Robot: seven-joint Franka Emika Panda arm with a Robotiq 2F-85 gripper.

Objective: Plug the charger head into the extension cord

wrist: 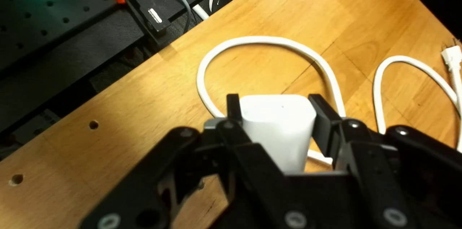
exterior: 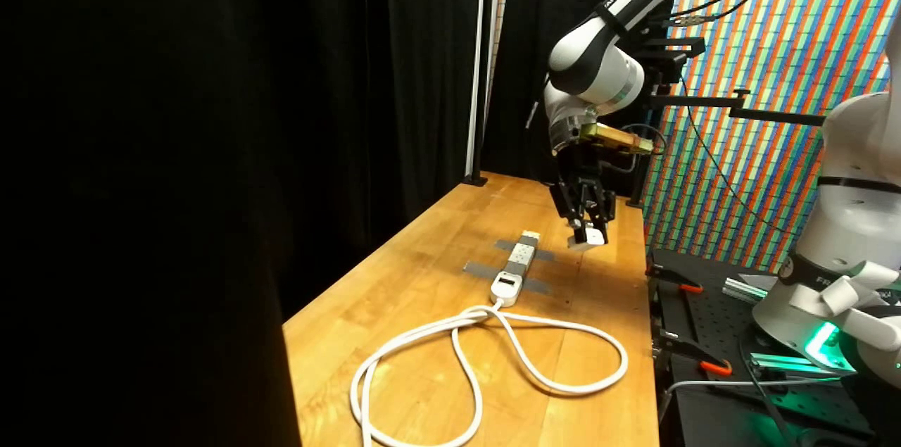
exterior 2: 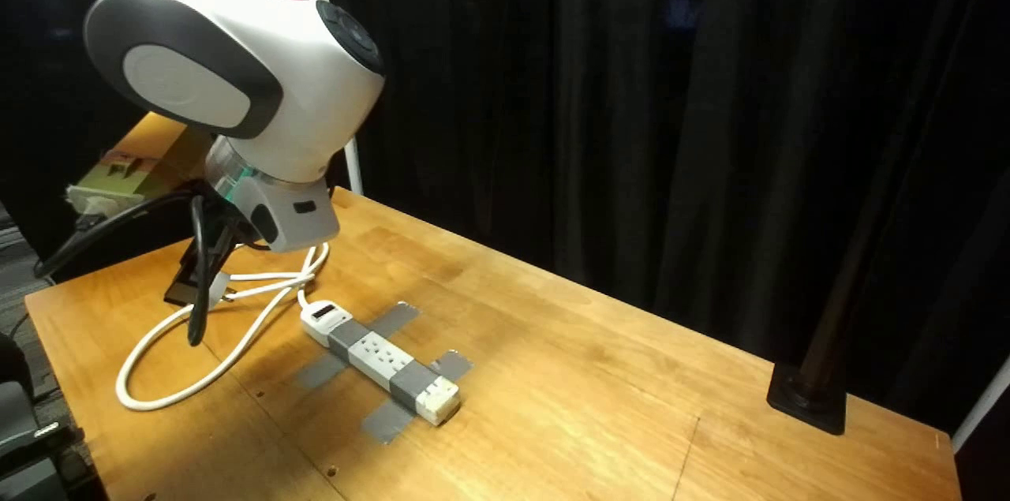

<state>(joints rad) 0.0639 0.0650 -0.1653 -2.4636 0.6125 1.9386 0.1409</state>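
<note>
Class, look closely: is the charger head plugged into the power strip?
No, the gripper holds the charger head apart from the power strip.

There is one flat brown wooden table [exterior: 408,285]. On the table there is one long white loopy extension cord [exterior: 581,388] with one oblong white socket block [exterior 2: 383,355], and two strips of grey tape [exterior 2: 345,338]. Over the table there is one small white squarish charger head [wrist: 278,131] and one black gripper [wrist: 277,108]. Beside the table there are two black clamps [exterior: 671,277] with orange ends.
</note>
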